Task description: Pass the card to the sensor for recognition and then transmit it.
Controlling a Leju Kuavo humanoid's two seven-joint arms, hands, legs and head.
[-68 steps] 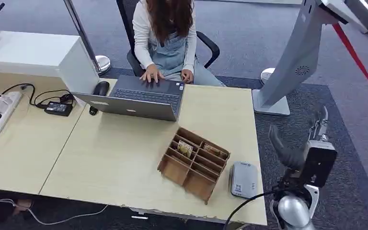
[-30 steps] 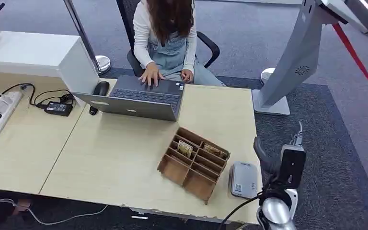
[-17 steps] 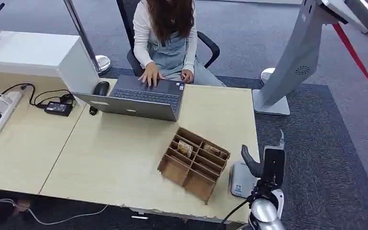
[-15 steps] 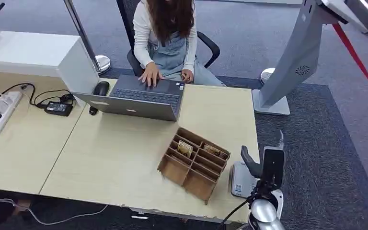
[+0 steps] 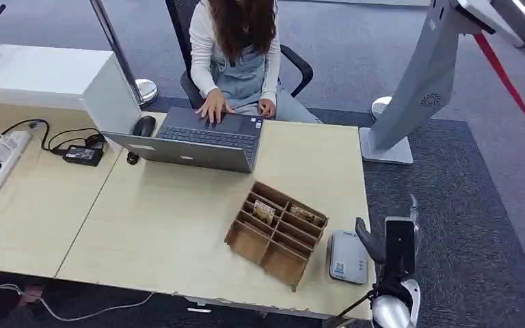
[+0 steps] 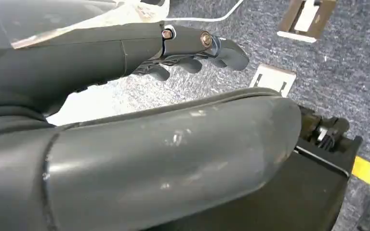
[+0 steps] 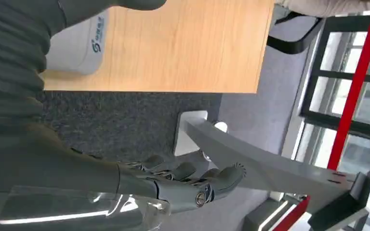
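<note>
Beside the sensor (image 5: 348, 257), the right hand (image 5: 391, 236) holds nothing, fingers (image 7: 192, 185) loosely extended.

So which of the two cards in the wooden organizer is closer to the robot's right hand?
The card in the compartment nearer the grey sensor; the other card sits one column farther from the right hand.

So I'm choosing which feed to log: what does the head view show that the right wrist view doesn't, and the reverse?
Head view alone: the wooden card organiser holding cards, the laptop and a person typing. Right wrist view alone: the right hand's fingers close up, slightly curled and holding nothing, with windows beyond. Both show the grey card sensor near the table edge, the right hand beside it over the carpet, and the slanted grey stand.
</note>
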